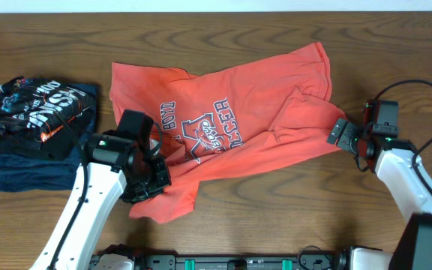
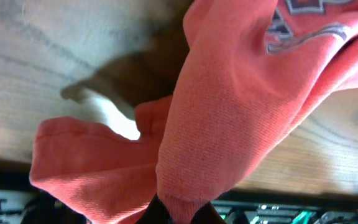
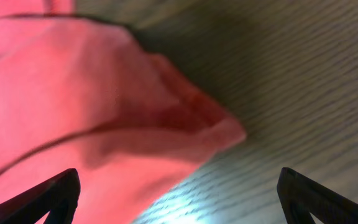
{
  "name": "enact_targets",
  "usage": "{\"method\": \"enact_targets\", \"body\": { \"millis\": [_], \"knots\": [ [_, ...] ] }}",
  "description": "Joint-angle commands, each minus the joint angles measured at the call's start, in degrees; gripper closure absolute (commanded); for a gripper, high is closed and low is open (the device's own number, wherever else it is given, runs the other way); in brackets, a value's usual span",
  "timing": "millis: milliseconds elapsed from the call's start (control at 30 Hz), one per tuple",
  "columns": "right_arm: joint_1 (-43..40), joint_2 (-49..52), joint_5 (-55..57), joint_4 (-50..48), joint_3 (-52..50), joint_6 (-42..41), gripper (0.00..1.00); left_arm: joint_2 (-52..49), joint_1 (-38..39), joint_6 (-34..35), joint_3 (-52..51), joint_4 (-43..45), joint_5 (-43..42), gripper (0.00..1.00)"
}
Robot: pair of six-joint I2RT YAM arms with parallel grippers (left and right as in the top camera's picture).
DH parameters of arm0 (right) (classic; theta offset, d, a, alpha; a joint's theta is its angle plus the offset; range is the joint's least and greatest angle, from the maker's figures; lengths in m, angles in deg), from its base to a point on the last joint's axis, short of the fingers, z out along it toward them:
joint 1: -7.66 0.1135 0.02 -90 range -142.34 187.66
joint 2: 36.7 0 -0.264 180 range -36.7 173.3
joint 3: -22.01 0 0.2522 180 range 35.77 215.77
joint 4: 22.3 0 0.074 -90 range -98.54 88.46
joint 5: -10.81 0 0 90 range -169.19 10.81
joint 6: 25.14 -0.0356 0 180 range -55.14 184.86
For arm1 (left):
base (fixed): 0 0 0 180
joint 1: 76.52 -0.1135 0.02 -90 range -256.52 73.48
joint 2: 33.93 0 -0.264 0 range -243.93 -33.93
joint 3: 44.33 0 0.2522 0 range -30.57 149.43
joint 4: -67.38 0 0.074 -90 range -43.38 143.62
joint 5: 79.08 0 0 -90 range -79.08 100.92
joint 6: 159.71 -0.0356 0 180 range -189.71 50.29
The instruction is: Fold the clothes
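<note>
T-shirt [image 1: 223,127], rumpled | left gripper [image 1: 153,178], 7 o'clock hem: jaws pinching cloth | right gripper [image 1: 340,133], 3 o'clock corner: jaws spread, empty | risk: one-sided pull may drag corner beyond right jaws

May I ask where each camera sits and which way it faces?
Overhead: above the table, looking down on the T-shirt, left arm and right arm.
Left wrist: on that arm, facing cloth clamped in the left pincer.
Right wrist: on that arm, facing a shirt corner at the open right pincer.
All share the T-shirt.
</note>
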Motion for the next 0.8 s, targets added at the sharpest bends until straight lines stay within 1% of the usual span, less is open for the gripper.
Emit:
{"method": "enact_targets", "body": {
  "millis": [0, 133, 267, 367, 767],
  "knots": [
    [-1.8, 1.9, 0.0, -2.2, 0.4, -1.7, 0.01, 0.4, -0.3, 1.7, 0.5, -0.6, 1.3, 0.94],
    [-2.2, 2.0, -8.5, -9.0, 0.4, 6.6, 0.01, 0.4, -0.3, 2.0, 0.5, -0.1, 1.4, 0.94],
    [-2.3, 2.0, -9.6, -13.6, 0.4, 9.4, 0.02, 0.4, -0.3, 2.0, 0.5, 0.5, 1.4, 0.94],
    [-2.3, 2.0, -9.1, -13.6, 0.4, 11.5, 0.03, 0.4, -0.3, 2.0, 0.5, 1.1, 1.4, 0.94],
    [-2.3, 2.3, -9.1, -10.5, 0.3, 11.4, 0.04, 0.4, -0.3, 2.0, 0.5, 2.7, 1.4, 0.94]
  ]
}}
